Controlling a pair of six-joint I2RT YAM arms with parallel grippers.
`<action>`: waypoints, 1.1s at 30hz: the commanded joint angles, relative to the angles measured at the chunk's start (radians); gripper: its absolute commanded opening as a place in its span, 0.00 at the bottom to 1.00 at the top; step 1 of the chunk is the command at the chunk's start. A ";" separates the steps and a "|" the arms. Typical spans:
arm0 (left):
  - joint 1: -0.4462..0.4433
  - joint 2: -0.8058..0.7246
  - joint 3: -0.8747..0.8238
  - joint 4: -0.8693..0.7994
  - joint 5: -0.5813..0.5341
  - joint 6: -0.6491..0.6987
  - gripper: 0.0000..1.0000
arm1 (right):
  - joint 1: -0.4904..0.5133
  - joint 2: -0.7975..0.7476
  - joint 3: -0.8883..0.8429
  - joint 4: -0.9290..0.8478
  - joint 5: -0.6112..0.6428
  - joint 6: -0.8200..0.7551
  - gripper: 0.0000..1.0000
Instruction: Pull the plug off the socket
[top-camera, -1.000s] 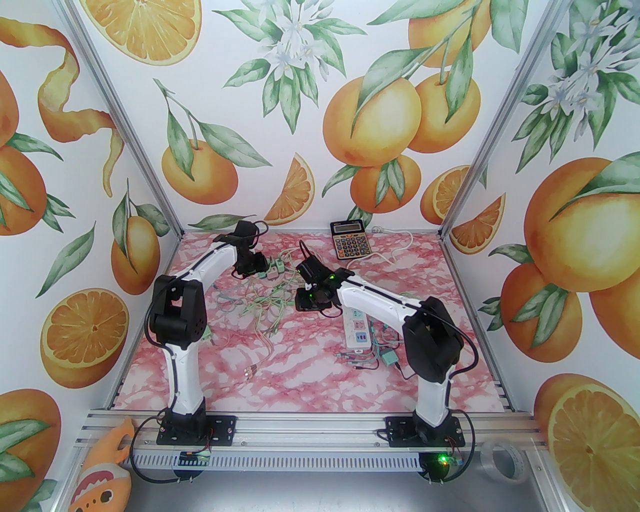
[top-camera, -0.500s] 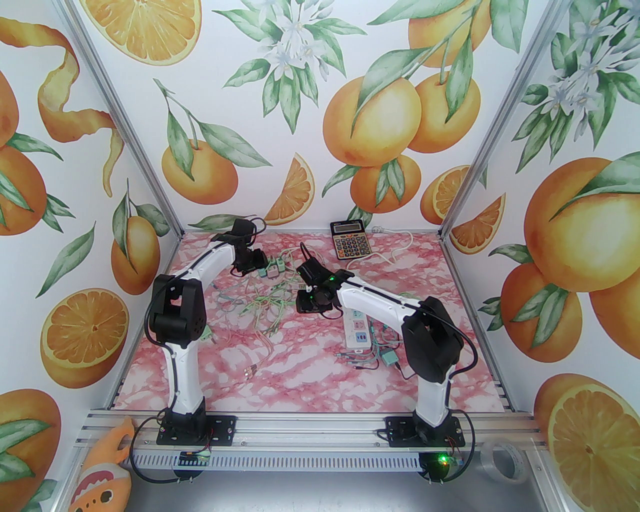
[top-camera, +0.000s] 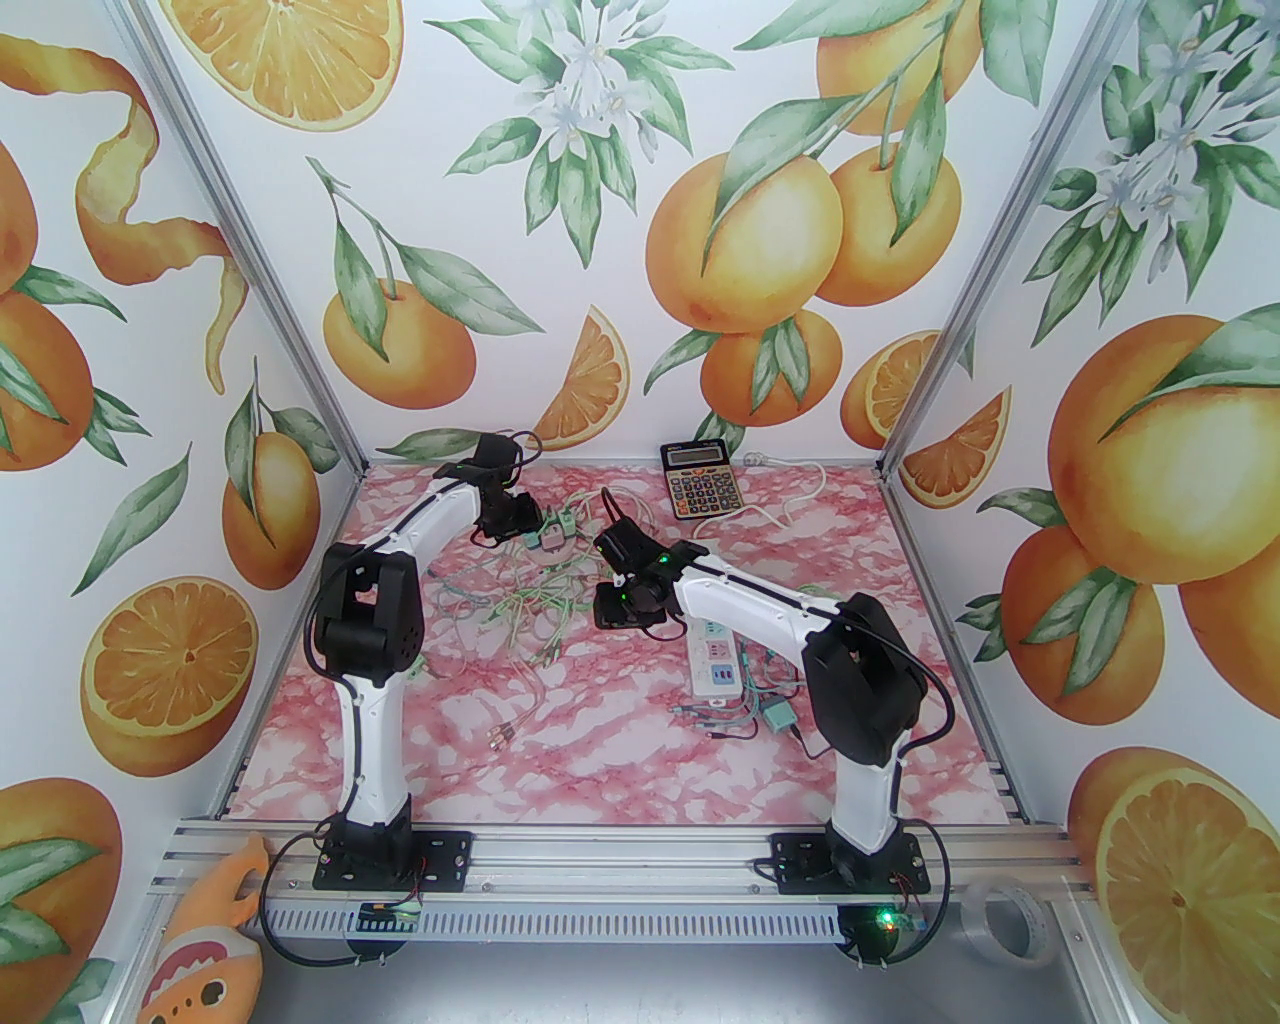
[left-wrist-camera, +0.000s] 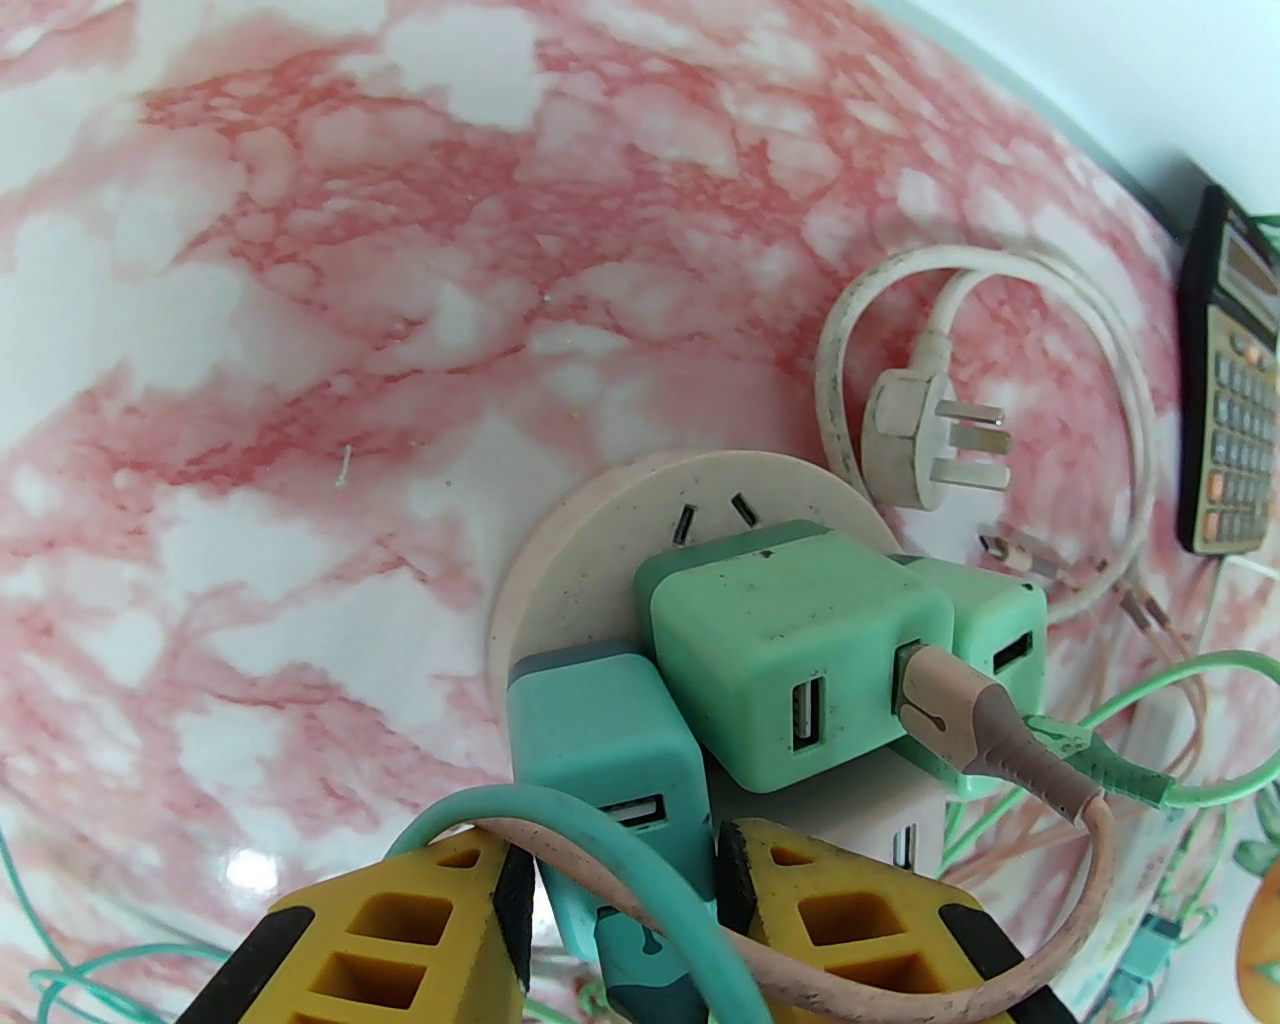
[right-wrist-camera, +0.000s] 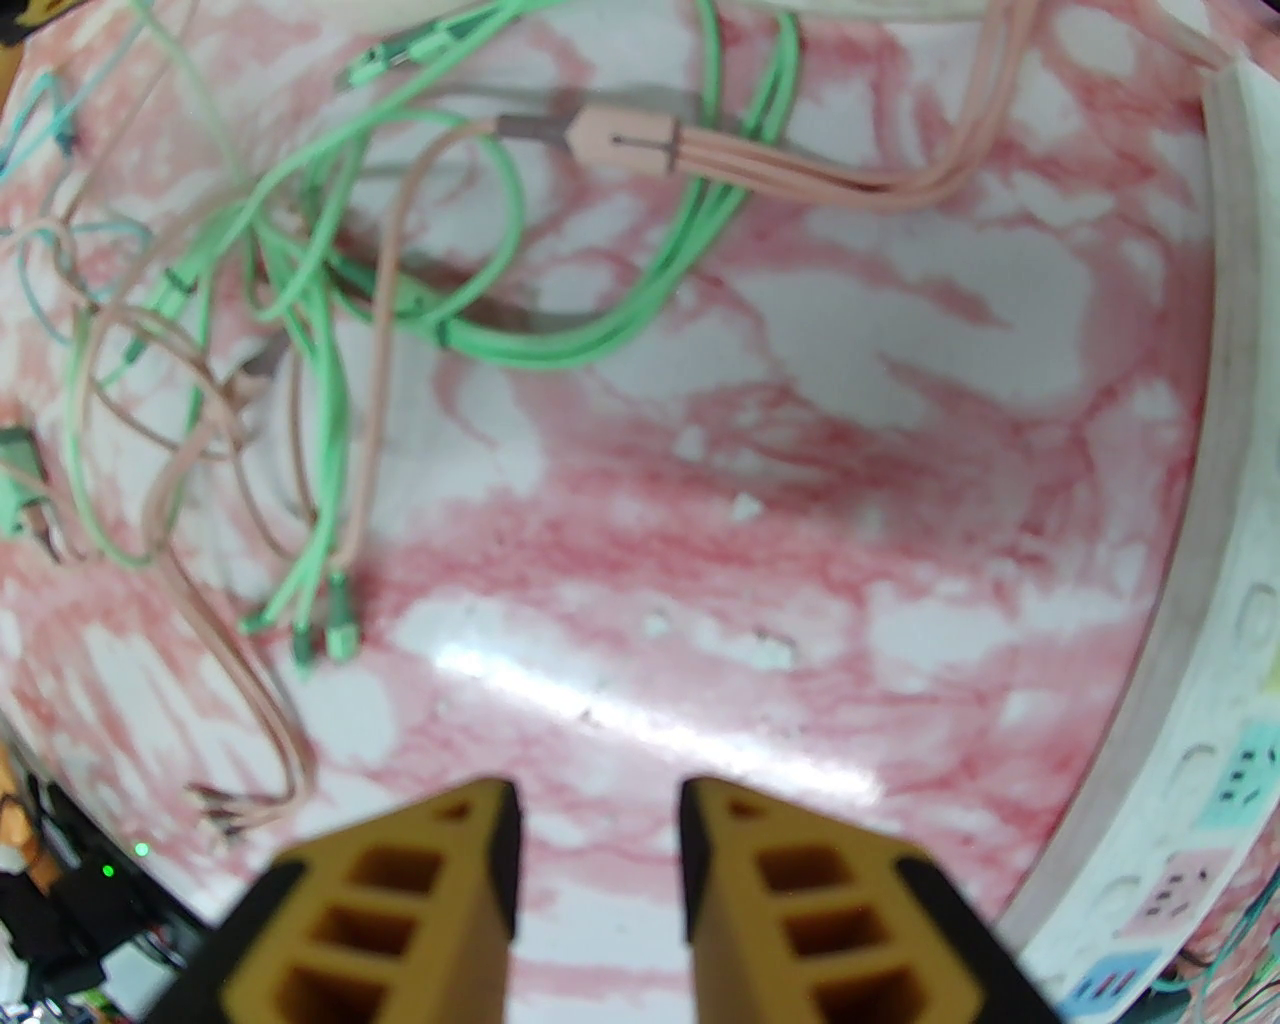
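Grasp step: left hand (left-wrist-camera: 620, 845) pinches the teal plug (left-wrist-camera: 590, 720), seated in the round socket (left-wrist-camera: 600, 540) at the far side of the surface (left-wrist-camera: 400, 250); right hand (right-wrist-camera: 600, 800) is parted and empty; next calls for a straight pull, with the socket probably needing bracing.
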 joint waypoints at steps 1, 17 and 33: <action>-0.029 -0.008 -0.044 -0.040 -0.029 0.000 0.32 | 0.007 -0.020 0.009 0.004 0.019 -0.009 0.33; -0.148 -0.275 -0.389 -0.037 -0.015 -0.205 0.34 | -0.012 -0.009 0.039 0.009 0.009 -0.031 0.33; -0.108 -0.430 -0.332 -0.098 -0.045 -0.120 0.58 | 0.015 -0.044 -0.089 0.372 0.038 -0.249 0.43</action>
